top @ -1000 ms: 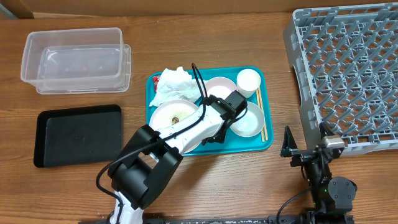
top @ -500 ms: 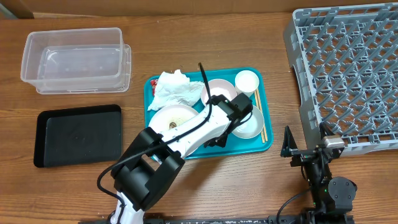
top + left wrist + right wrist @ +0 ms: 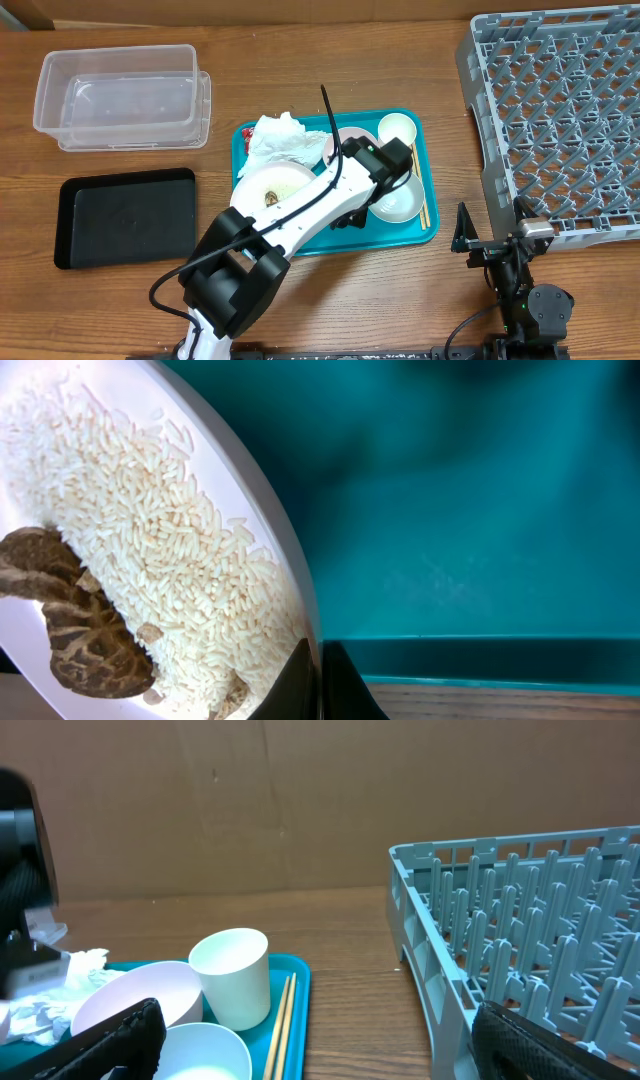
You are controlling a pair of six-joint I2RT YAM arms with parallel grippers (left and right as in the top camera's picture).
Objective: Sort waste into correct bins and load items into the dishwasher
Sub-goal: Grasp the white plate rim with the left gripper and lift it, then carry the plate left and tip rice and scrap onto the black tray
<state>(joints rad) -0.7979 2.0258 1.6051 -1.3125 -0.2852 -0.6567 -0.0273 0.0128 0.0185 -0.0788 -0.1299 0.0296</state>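
Note:
My left gripper (image 3: 320,685) is shut on the right rim of the white plate (image 3: 150,510), which carries loose rice and brown food scraps (image 3: 70,620). Seen from overhead, the plate (image 3: 268,190) is being lifted off the teal tray (image 3: 425,232), half hidden under my left arm. Crumpled napkins (image 3: 283,140) sit at the tray's back left. Two bowls (image 3: 397,203) (image 3: 352,138), a cup (image 3: 398,129) and chopsticks (image 3: 421,190) fill its right side. My right gripper (image 3: 330,1055) stands open and holds nothing, well above the table between the tray and the dish rack (image 3: 520,910).
A clear tub (image 3: 120,95) stands at the back left, with a black tray (image 3: 125,215) in front of it. The grey dish rack (image 3: 560,120) takes up the right side. Bare wood shows between the teal tray and the rack.
My left arm's wrist has risen, still pinching the plate rim. The plate looks shifted and tilted under it. The right arm has not moved.

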